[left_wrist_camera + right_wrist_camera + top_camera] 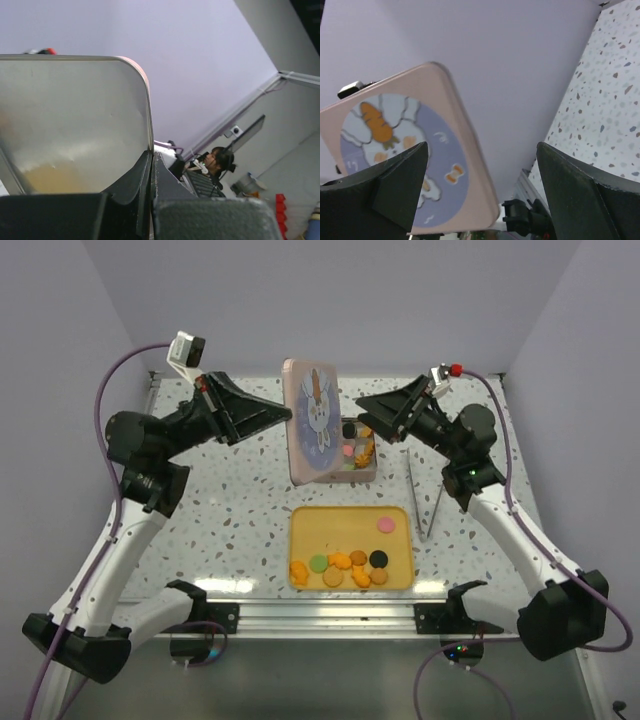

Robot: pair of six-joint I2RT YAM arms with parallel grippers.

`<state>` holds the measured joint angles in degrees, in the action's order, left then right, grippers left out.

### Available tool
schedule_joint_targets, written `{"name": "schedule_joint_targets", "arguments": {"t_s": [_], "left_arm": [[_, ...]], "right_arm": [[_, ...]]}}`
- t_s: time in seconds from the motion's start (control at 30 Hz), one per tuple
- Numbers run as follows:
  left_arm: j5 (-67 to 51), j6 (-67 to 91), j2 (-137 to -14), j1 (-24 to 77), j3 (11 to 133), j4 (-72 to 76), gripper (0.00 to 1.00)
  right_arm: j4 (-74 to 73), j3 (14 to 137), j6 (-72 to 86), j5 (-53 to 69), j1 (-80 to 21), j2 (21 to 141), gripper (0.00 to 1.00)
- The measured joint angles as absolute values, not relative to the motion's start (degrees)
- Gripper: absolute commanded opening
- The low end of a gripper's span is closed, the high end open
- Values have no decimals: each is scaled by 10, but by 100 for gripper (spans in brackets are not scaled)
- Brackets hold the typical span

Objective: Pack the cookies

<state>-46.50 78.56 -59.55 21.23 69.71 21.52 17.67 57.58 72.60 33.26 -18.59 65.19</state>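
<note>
— Left hand [287, 417], what have you got?
— I've got it clamped shut on the edge of the pink lid [315, 420], which stands nearly upright beside the tin [360, 478].
— Right hand [362, 410]?
— Fingers spread wide, nothing between them, hovering over the tin.
— And the cookies [345, 565]?
— Most lie along the near side of the yellow tray [345, 525] on the counter [240, 500]. One pink one sits apart, and a few are in the tin.

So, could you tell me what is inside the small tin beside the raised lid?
Black, pink and orange cookies show in the tin; the upright lid hides its left part.
</note>
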Motion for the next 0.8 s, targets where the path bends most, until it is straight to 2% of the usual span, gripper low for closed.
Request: {"name": "schedule_joint_targets", "arguments": {"t_s": [0.33, 0.63, 0.8], "left_arm": [[-480, 903, -568, 210, 678, 385, 0], [-477, 921, -588, 210, 667, 417, 0], [-475, 925, -599, 210, 665, 429, 0]], "right_arm": [[369, 544, 818, 370, -171, 705, 91], [517, 544, 880, 391, -172, 714, 89], [534, 544, 889, 405, -181, 725, 88]]}}
